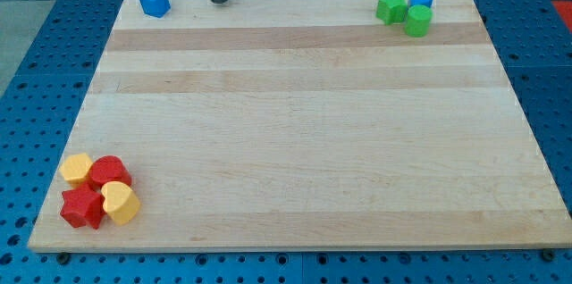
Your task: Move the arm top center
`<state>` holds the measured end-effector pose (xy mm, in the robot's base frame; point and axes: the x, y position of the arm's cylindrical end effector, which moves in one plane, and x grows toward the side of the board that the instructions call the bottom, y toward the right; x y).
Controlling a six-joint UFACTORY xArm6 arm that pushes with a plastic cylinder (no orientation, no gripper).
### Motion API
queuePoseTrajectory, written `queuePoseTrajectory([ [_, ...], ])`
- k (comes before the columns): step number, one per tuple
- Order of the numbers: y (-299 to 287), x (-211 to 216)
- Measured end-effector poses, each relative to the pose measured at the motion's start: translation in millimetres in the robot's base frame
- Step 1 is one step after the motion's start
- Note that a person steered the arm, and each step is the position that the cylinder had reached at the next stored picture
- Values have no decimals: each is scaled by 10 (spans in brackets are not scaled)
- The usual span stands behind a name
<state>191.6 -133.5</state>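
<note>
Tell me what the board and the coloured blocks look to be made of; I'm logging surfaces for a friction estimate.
The board looks like pale wood: long grain bands run across it, with a smooth, low-sheen finish. The blocks, such as the blue one and the red star, look like solid-coloured plastic or painted wood, slightly glossy; I cannot tell which.

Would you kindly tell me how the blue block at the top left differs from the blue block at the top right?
The top-left blue block stands alone, while the top-right blue block sits against two green blocks. The left one shows fully; the right one is partly hidden behind the green ones. My tip is beside the left one, to its right with a gap, and far from the right one. Both are blue and lie near the board's top edge.
</note>
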Motion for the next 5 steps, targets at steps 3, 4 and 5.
queuePoseTrajectory([
  [3, 479, 1],
  [4, 884, 5],
  [5, 1300, 7],
])
